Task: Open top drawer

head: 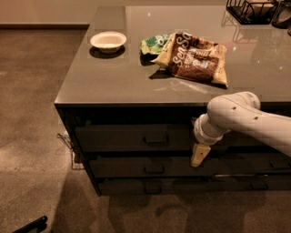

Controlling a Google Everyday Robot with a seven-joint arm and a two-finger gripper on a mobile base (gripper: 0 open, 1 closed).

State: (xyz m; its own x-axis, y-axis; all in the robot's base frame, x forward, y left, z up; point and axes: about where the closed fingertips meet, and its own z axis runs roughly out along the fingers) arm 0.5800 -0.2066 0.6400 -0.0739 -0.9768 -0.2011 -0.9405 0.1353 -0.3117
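Observation:
The top drawer (122, 137) is the tallest dark front under the counter, closed flush, with a small rectangular pull (156, 140) at its centre. My gripper (200, 154) hangs downward from the white arm (241, 119) that comes in from the right. It is in front of the drawer's lower edge, to the right of the pull and not touching it. It holds nothing that I can see.
Two slimmer drawers (154, 169) lie below. On the counter (104, 77) sit a white bowl (108, 41), a green bag (153, 43), a brown chip bag (193, 59) and a wire basket (250, 10). A dark object (29, 225) lies on the floor, bottom left.

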